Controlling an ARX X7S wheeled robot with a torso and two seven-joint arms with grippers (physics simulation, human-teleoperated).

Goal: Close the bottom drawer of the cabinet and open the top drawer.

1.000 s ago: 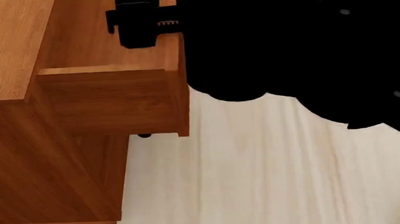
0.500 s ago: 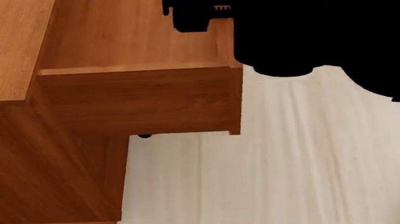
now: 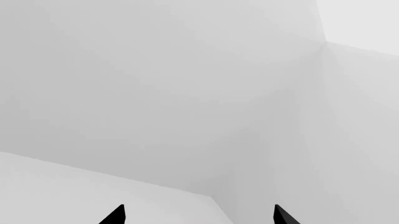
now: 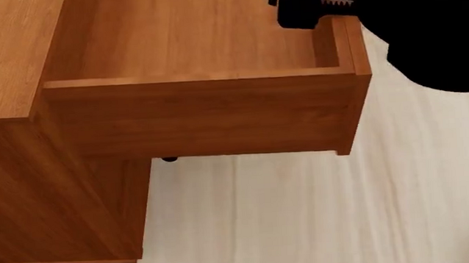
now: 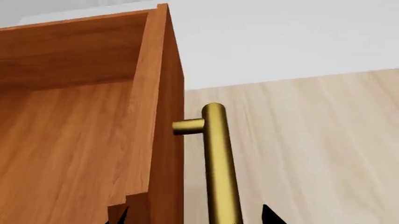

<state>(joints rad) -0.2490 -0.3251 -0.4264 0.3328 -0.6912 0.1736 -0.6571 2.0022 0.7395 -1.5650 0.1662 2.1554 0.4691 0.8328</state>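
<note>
Wood top drawer (image 4: 209,118) out, bare inside | right gripper (image 5: 193,215) straddles its front, handle (image 5: 219,163) | left gripper (image 3: 198,215) spread, holding nothing

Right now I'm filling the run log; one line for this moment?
top drawer: open | right end effector: around handle | left end effector: idle

Legible text, labels, brands, numbers, signs: none that I can read in any of my views. The cabinet (image 4: 22,120), its top drawer (image 4: 209,115) and the brass handle (image 5: 218,158) carry no markings I can make out.
</note>
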